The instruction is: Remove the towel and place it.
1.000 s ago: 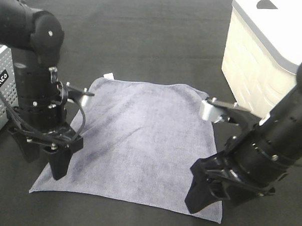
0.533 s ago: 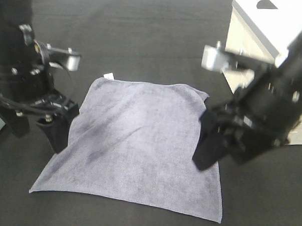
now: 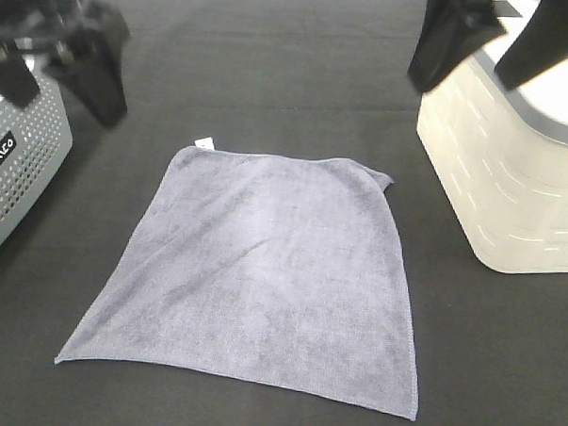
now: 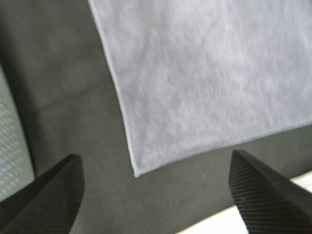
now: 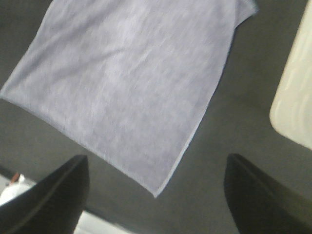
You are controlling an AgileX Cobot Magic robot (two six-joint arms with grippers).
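Grey towel (image 3: 263, 269) lies flat on the tabletop (image 3: 271, 71), so I judge it placed, with my left hand (image 4: 156, 195) and right hand (image 5: 156, 195) both spread apart above it, empty.

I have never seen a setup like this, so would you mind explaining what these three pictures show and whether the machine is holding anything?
This is a robot with two arms, each ending in a two-fingered gripper. The wide picture comes from a camera mounted high above the table. There the left gripper and right gripper hang high above the table, both open and empty. The other two pictures come from cameras on each arm's wrist, looking down between the dark fingers. On the black cloth lies a grey-lavender towel, spread flat, touched by neither gripper. A grey perforated basket sits to its left, a white bin to its right.
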